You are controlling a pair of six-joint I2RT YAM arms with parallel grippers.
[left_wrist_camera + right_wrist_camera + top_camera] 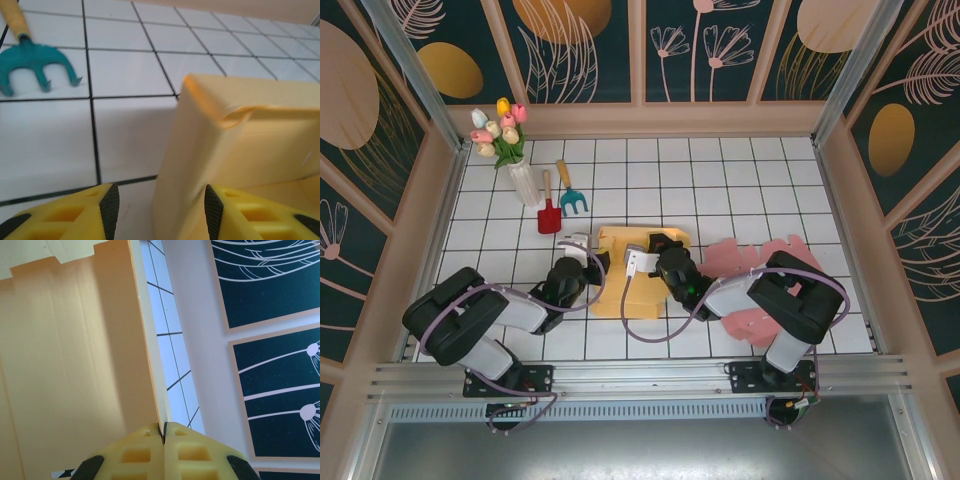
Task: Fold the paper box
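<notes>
The yellow paper box (630, 272) sits partly folded mid-table on the white tiles, between both grippers. The right gripper (163, 432) pinches one upright wall of it, fingers pressed together on the thin edge. The left gripper (157, 202) has its fingers spread wide at the box's left corner, not clamping. A teal rake (30, 62) lies beyond, well apart.
</notes>
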